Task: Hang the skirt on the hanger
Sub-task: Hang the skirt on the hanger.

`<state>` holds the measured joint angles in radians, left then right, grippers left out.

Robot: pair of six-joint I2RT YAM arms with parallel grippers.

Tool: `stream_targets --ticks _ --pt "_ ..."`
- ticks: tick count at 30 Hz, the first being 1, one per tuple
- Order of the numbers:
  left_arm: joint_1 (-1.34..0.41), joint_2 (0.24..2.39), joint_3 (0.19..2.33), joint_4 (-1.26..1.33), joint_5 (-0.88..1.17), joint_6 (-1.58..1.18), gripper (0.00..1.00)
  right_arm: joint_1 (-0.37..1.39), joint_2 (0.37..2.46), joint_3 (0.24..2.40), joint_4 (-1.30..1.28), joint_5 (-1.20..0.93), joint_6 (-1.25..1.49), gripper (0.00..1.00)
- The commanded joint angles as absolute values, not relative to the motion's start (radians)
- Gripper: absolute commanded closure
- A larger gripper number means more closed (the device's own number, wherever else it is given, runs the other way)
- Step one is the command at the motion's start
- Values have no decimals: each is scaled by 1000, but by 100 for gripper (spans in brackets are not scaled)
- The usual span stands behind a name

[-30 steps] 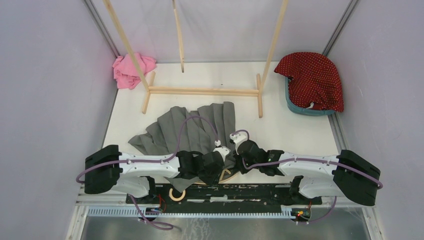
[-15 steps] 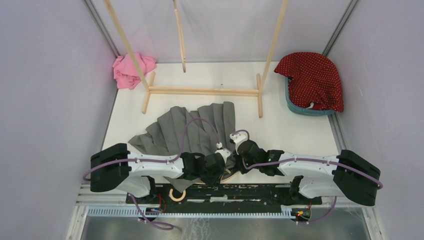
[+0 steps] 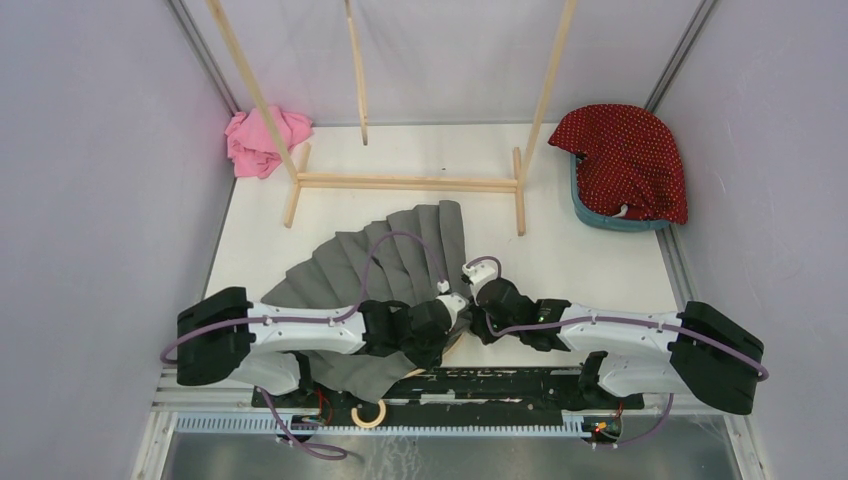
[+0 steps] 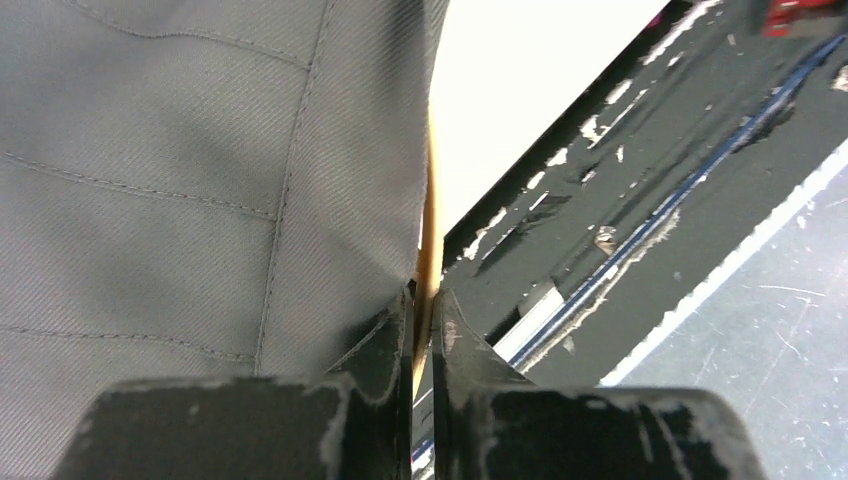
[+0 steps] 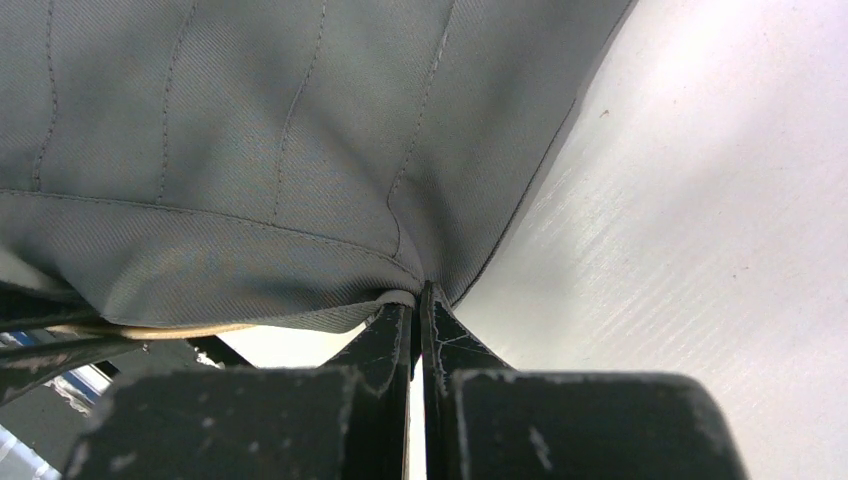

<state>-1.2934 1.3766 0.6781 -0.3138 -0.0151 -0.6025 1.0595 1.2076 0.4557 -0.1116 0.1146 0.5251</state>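
Observation:
The grey pleated skirt (image 3: pixel 385 255) lies fanned out on the white table, its near part hanging over the front edge. The wooden hanger is mostly under it; its hook (image 3: pixel 368 415) shows at the front rail. My left gripper (image 3: pixel 443 318) is shut on the hanger's thin wooden arm (image 4: pixel 430 240), with the skirt's cloth (image 4: pixel 200 180) lying against the left finger. My right gripper (image 3: pixel 476 318) is shut on the skirt's waistband edge (image 5: pixel 405 296), close beside the left gripper. A strip of the hanger (image 5: pixel 150 330) shows below the cloth in the right wrist view.
A wooden garment rack (image 3: pixel 405 183) stands at the back of the table. A pink cloth (image 3: pixel 262 140) lies at its left foot. A red dotted cloth (image 3: pixel 625 155) covers a teal basket (image 3: pixel 590 215) at the back right. A black rail (image 3: pixel 520 380) runs along the front edge.
The left gripper's jaws have closed on the hanger. Skirt and hanger have shifted toward the front edge, the hook sliding farther out over the rail. The right arm has barely moved.

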Motion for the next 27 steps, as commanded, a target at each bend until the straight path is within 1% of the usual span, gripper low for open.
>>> stream_targets --ticks 1,6,12,20,27 --pt "-1291 1326 742 -370 3 -594 97 1063 1210 459 -109 110 522 99" --pt "-1292 1298 760 -370 36 -595 96 1065 1218 464 -110 115 520 99" --pt "-1292 1296 760 -387 25 -596 97 1063 1216 474 -124 122 515 99" --pt "-1292 1227 786 -400 10 -608 97 1067 1225 482 -129 121 513 99" --pt "-1291 1228 776 -402 8 -614 97 1068 1211 491 -141 121 511 99"
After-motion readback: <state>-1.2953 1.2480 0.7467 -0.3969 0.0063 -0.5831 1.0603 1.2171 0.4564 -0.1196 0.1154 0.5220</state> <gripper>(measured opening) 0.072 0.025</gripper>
